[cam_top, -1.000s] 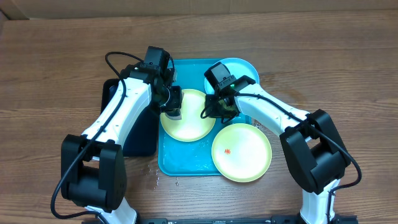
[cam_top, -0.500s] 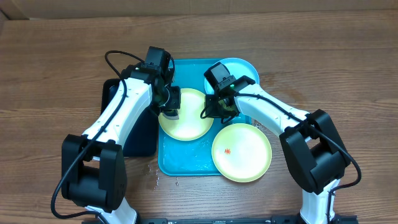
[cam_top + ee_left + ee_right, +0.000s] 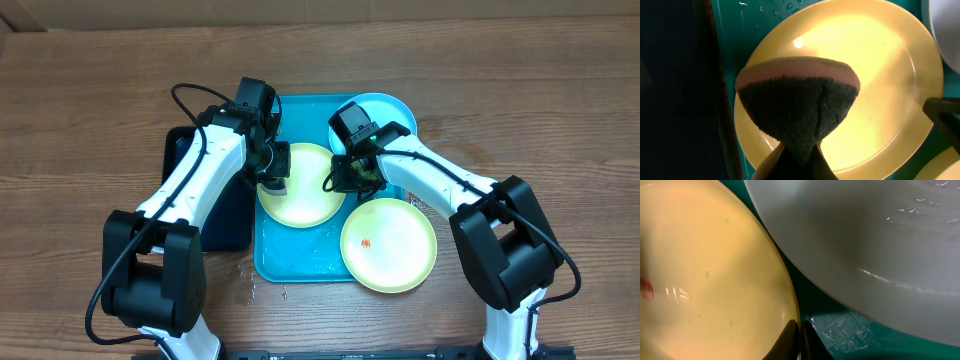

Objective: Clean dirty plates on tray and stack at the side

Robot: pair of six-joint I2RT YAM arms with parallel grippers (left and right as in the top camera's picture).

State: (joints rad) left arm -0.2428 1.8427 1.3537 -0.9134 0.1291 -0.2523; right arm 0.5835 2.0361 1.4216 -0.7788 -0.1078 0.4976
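Observation:
The turquoise tray [image 3: 290,262] holds three plates. My left gripper [image 3: 275,178] [image 3: 802,150] is shut on a dark sponge [image 3: 797,100] with a pink back, which presses on the left half of the middle yellow-green plate [image 3: 305,200] [image 3: 880,75]. At that plate's right rim, my right gripper [image 3: 350,182] [image 3: 799,330] is shut, the thin rim pinched between its fingers. The light blue plate [image 3: 390,108] [image 3: 880,240] lies at the tray's far right corner. A second yellow-green plate [image 3: 395,250], with a red speck [image 3: 365,243], overhangs the tray's front right edge.
A black tray [image 3: 225,215] lies against the turquoise tray's left side, under my left arm. Water drops sit on the tray and on the wooden table [image 3: 90,120] near its front left corner.
My left gripper has shifted slightly with the sponge on the middle plate. The right gripper's jaws have closed on that plate's rim.

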